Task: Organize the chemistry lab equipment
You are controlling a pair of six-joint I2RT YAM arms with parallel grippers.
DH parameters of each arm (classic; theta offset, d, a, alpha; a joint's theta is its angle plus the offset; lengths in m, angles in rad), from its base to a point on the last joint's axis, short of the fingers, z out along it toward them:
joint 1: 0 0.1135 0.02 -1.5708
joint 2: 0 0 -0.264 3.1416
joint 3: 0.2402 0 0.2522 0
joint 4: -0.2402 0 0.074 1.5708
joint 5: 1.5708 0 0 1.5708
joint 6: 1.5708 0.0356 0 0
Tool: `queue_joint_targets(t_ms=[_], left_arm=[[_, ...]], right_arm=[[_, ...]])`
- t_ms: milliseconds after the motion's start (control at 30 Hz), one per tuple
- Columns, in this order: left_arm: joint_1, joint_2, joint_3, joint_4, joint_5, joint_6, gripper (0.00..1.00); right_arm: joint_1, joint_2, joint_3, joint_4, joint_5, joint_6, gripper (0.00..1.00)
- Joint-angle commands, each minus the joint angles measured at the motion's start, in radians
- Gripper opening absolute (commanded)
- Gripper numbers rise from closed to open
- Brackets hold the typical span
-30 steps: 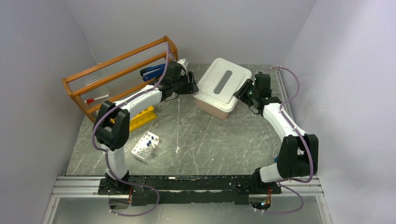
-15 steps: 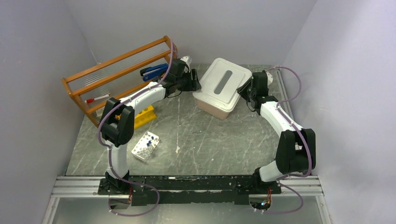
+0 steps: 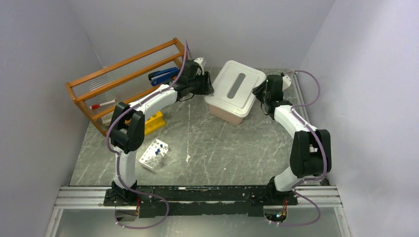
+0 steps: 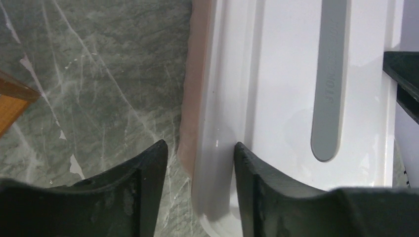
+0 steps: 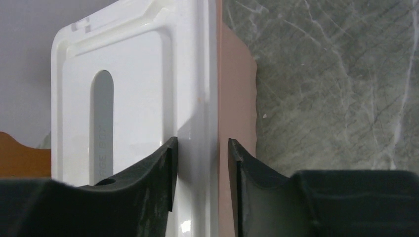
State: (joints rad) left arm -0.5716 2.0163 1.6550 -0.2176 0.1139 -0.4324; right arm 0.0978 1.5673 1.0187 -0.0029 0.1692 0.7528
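A pinkish box with a white lid (image 3: 237, 86) stands at the back middle of the table. My left gripper (image 3: 210, 89) is at its left edge. In the left wrist view the left gripper (image 4: 200, 153) is open, its jaws astride the lid's rim (image 4: 217, 98). One finger is over the lid and the other over the table. My right gripper (image 3: 258, 94) is at the box's right edge. In the right wrist view the right gripper (image 5: 200, 148) is open astride the lid's rim (image 5: 197, 74). A white rack of blue-capped vials (image 3: 154, 154) lies at front left.
An orange wooden shelf (image 3: 99, 81) stands at the back left, holding a blue tool (image 3: 163, 75) and a red-tipped white stick (image 3: 103, 104). A yellow block (image 3: 150, 122) lies in front of the shelf. A small white scrap (image 3: 188, 158) lies mid-table. Grey walls close in on three sides.
My left gripper has moved right, up to the box's left edge. My right gripper has moved back along the box's right edge. The box has shifted slightly.
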Motion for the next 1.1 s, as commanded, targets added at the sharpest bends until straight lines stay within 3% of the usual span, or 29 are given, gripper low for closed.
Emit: queue_joint_targets(t_ms=[0, 67, 133, 400, 500, 700, 933, 1067], left_arm=[[-0.007, 0.001, -0.008, -0.028, 0.051, 0.034, 0.51], [-0.007, -0.024, -0.046, -0.006, 0.090, 0.020, 0.43], [-0.007, -0.049, -0.080, 0.016, 0.127, -0.002, 0.37], [-0.028, -0.130, -0.167, 0.007, 0.174, -0.068, 0.32], [-0.045, -0.153, -0.185, 0.015, 0.145, -0.054, 0.41], [-0.047, -0.123, -0.072, -0.070, 0.017, 0.017, 0.59], [-0.047, -0.077, 0.048, -0.105, -0.060, 0.061, 0.65], [-0.045, -0.103, 0.047, -0.091, -0.063, 0.072, 0.67]], right_arm=[[-0.023, 0.051, -0.054, -0.234, 0.010, -0.082, 0.36], [-0.024, 0.026, -0.060, -0.227, -0.059, -0.105, 0.26], [-0.023, 0.011, -0.056, -0.250, -0.108, -0.121, 0.23], [-0.028, -0.046, -0.066, -0.313, -0.097, -0.173, 0.21], [-0.029, -0.068, -0.043, -0.312, -0.070, -0.184, 0.30], [0.026, -0.152, 0.091, -0.329, 0.054, -0.238, 0.55], [0.111, -0.069, 0.233, -0.331, 0.130, -0.307, 0.60], [0.150, -0.007, 0.271, -0.250, 0.099, -0.346, 0.60]])
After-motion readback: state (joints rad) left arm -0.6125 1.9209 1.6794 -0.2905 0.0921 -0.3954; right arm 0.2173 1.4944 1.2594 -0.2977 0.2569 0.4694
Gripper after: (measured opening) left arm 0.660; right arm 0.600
